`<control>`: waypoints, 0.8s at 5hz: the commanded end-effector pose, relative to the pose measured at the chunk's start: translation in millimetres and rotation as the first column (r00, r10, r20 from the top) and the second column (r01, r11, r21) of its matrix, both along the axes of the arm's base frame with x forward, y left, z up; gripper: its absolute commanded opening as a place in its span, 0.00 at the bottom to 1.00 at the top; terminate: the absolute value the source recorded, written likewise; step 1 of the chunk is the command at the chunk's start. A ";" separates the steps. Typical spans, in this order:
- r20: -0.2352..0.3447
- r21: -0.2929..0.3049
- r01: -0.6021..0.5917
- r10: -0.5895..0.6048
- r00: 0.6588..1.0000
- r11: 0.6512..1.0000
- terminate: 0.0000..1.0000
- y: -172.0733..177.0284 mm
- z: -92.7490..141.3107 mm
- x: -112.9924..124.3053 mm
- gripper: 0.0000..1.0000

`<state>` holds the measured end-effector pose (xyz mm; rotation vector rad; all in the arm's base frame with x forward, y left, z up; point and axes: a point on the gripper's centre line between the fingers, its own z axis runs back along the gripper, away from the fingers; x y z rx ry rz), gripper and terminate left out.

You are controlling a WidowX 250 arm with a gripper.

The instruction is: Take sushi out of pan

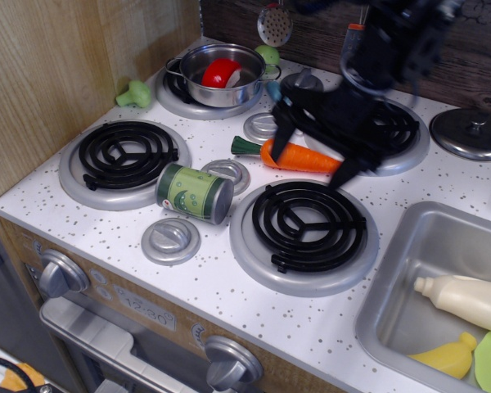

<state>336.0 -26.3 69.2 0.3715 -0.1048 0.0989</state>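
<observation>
The red and white sushi [221,74] lies inside the shiny steel pan [222,76], which stands on the back left burner. My gripper [313,155] is open and empty, blurred by motion, hovering over the orange carrot [298,156] in the middle of the stove top. It is to the right of the pan and nearer the camera. One of its fingers hangs by the carrot's green end.
A green can [195,192] lies on its side between the front burners. A green vegetable [135,93] sits at the left wall. A steel lid [474,133] rests at the back right. The sink [409,278] holds a cream bottle [466,300].
</observation>
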 end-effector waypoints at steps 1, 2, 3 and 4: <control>0.182 0.170 0.032 -0.063 0.981 0.985 0.00 64.5 38.4 38.0 1.00; 0.215 0.228 0.080 -0.130 0.968 0.970 0.00 100.3 44.5 50.1 1.00; 0.237 0.198 0.144 -0.190 0.953 0.969 0.00 134.2 45.8 65.5 1.00; 0.268 0.170 0.184 -0.225 0.937 0.968 0.00 147.7 42.1 82.6 1.00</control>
